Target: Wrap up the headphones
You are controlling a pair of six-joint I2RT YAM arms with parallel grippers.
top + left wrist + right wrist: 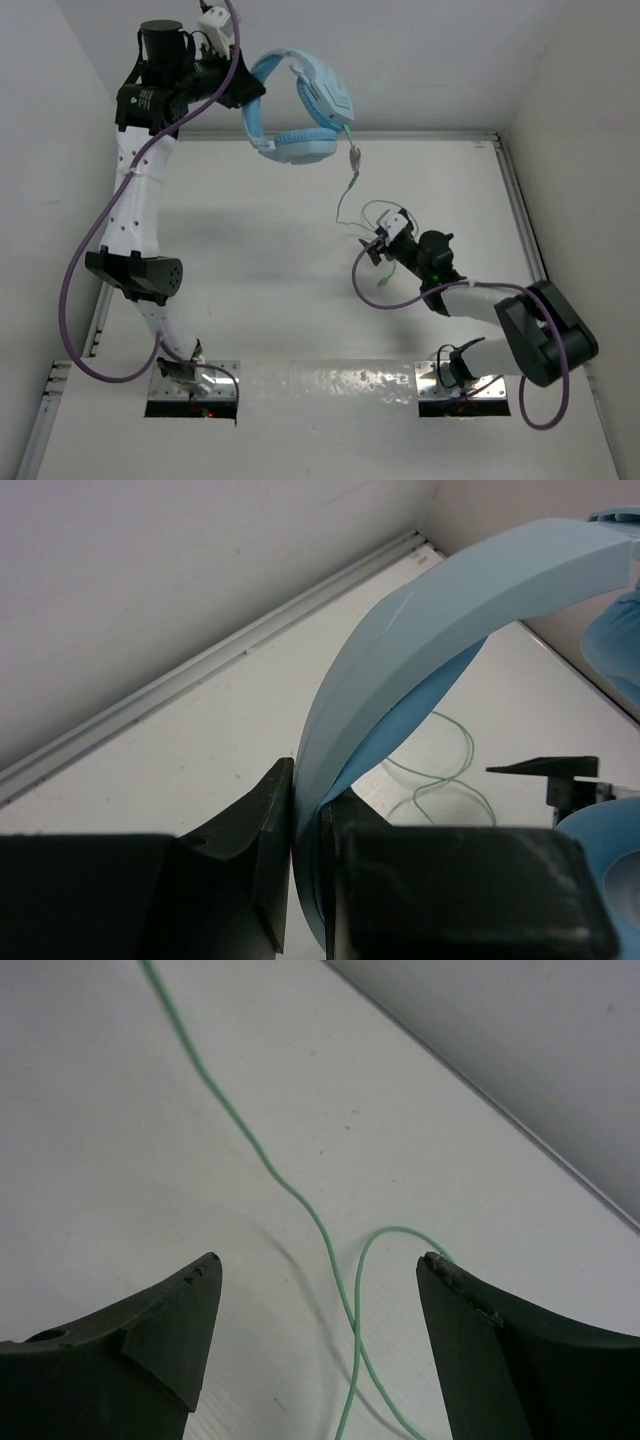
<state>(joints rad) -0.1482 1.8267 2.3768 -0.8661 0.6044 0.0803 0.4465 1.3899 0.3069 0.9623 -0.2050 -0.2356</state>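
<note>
**A:** Where are the headphones?

**B:** Lifted off the white table, slightly left of its middle, near the back wall. The left gripper holds them up, its two black fingers clamped on the light blue headband. The earcups hang to the gripper's right.

**A:** And the other arm?

**B:** The right gripper sits low over the table with its fingers spread wide, gripping nothing.

**A:** The cable?

**B:** The thin green cable drops from an earcup to the table and runs between those spread fingers. One loop reaches the edge of a finger; whether it touches, I cannot tell.
</note>
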